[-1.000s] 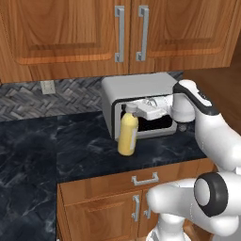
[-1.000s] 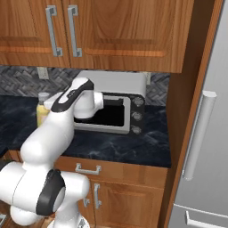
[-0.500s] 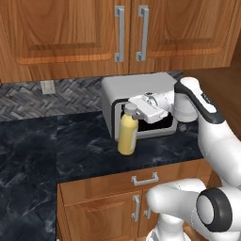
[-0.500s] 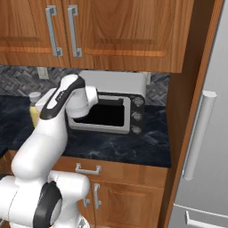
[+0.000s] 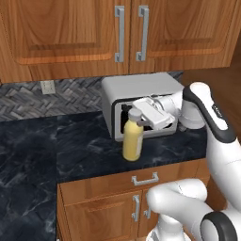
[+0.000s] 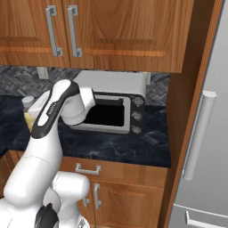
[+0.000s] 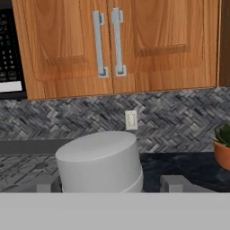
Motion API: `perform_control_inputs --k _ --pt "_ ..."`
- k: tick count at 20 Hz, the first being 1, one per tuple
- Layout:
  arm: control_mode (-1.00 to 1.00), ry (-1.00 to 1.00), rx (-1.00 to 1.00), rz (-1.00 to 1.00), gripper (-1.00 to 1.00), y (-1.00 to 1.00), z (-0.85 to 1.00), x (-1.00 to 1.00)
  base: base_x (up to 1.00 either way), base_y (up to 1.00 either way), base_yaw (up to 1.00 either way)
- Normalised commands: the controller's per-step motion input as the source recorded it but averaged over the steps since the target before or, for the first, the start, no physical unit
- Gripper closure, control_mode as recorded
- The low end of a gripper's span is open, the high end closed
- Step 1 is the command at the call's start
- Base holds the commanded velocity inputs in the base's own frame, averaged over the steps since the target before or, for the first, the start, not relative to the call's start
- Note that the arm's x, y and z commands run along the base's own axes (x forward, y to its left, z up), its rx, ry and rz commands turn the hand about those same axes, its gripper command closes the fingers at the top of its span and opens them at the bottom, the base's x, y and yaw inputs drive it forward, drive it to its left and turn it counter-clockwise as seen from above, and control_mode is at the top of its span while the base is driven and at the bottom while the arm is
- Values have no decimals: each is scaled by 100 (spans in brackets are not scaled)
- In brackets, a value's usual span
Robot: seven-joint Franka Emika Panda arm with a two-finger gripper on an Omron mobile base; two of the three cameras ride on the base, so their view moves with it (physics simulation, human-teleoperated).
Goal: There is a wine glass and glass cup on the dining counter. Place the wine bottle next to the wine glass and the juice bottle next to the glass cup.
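Yellow juice bottle's white cap sits gripped between the jaws

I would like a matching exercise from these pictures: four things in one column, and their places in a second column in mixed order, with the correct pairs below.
Things:
1. yellow plastic juice bottle with white screw cap
2. white toaster oven with dark opening
3. small white wall outlet
4. green plant in terracotta pot

Places:
A. on the grey herringbone backsplash
B. at the right edge of the hand view
C. between the robot's jaws, in front of the oven's left part
D. under the wooden wall cabinets, against the backsplash

Pairs: 1-C, 2-D, 3-A, 4-B
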Motion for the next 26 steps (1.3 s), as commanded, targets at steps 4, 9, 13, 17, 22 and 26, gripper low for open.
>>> perform_control_inputs --k 4,9,13,17,22,26 --pt "-100 0 0 -2 100 -2 5 -43 0 0 0" --pt "-100 0 0 -2 100 0 0 -18 0 0 0" --pt "-100 0 0 0 100 0 0 -1 0 0 0" --pt "-100 0 0 0 100 0 0 0 0 0 0" --pt "-100 0 0 0 100 0 0 -1 0 0 0" --pt "100 0 0 0 100 0 0 0 -22 0 0"
